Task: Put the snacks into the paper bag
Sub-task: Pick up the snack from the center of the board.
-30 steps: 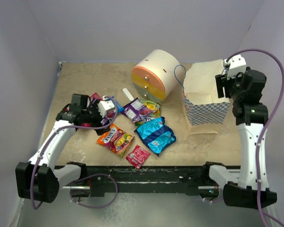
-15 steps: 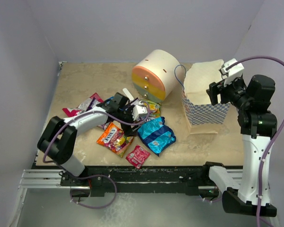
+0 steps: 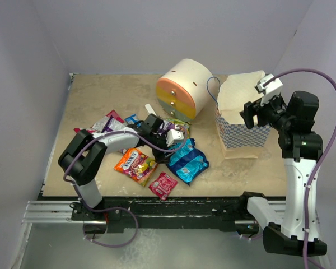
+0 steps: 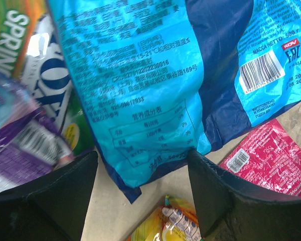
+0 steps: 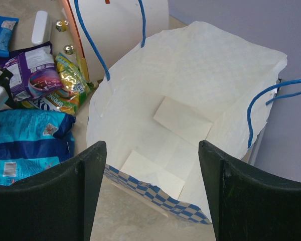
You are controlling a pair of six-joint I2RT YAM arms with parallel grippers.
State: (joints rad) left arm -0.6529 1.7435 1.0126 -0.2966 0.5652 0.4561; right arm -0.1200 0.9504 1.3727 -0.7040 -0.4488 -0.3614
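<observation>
On the table [image 3: 101, 95], left fingers [image 4: 226, 201] spread wide above blue packet [image 4: 140, 75].

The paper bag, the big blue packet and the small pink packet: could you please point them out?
paper bag [image 5: 210, 65], right wrist view, inner back wall.
big blue packet [image 4: 140, 85], left wrist view, printed back panel.
small pink packet [image 3: 163, 185], top external view, its centre.

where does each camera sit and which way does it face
top external: above and behind the arms, facing down on the table; both arms show
left wrist: close over the blue packet, facing down; open left pincer frames it
right wrist: above the paper bag, looking into its mouth; open right pincer below
shared: top and right wrist both show paper bag, blue packet
</observation>
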